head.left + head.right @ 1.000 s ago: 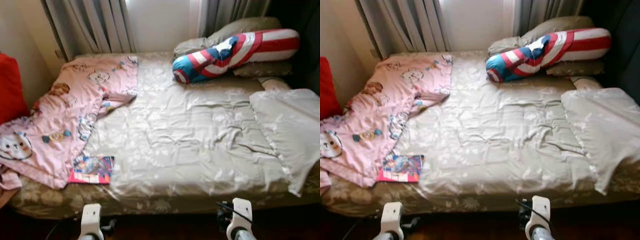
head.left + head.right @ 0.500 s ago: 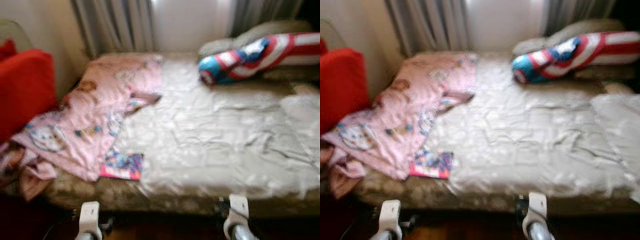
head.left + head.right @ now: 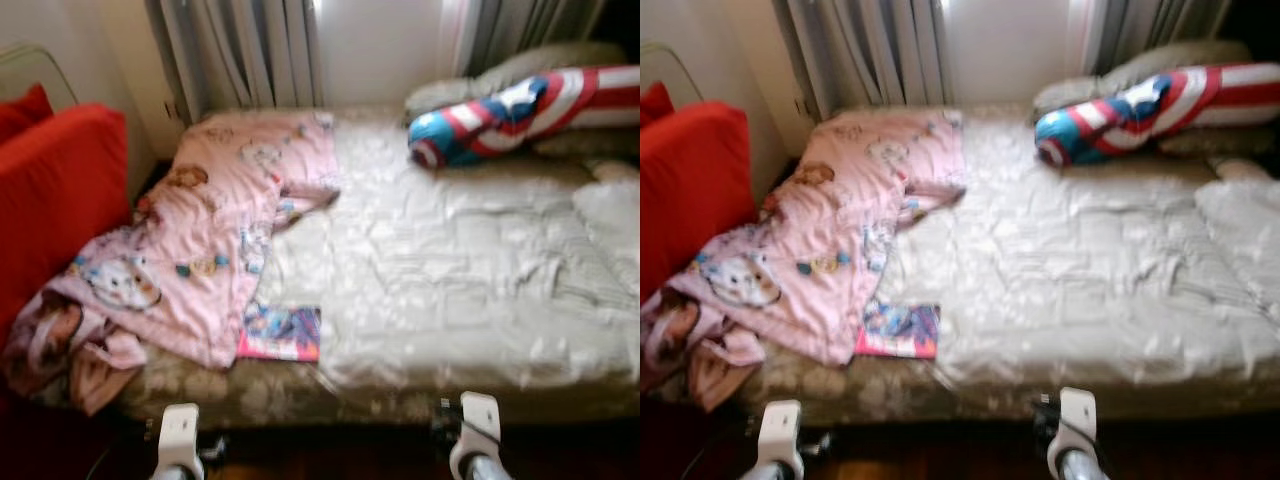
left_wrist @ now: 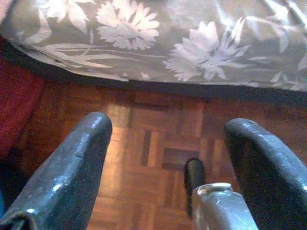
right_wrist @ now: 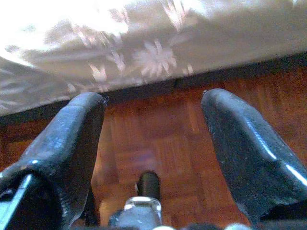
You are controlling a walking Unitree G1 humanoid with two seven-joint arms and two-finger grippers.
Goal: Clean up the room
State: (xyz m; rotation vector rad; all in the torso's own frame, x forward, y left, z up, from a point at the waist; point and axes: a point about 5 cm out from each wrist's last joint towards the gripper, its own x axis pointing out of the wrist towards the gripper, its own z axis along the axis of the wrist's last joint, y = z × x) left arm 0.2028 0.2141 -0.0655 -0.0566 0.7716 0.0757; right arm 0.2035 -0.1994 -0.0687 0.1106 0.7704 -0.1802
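A soft, light pink blanket (image 3: 205, 235) lies crumpled on the bed's (image 3: 470, 290) left side, probably best pinched at its hanging edge, while left gripper (image 4: 168, 167) and right gripper (image 5: 153, 143) hang spread, empty.

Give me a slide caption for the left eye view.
Pink cartoon-print blanket and colourful magazine on a beige floral bed, red cushion alongside.

A bed (image 3: 300, 395) with a floral beige cover stands on parquet floor (image 4: 153, 158). A rumpled pale sheet (image 3: 470, 280) covers most of it. A pink cartoon blanket (image 3: 215, 230) spills over its left side, touching a colourful book (image 3: 282, 333) at the near edge. A striped star bolster (image 3: 520, 110) lies by beige pillows (image 3: 520, 68) at the far right
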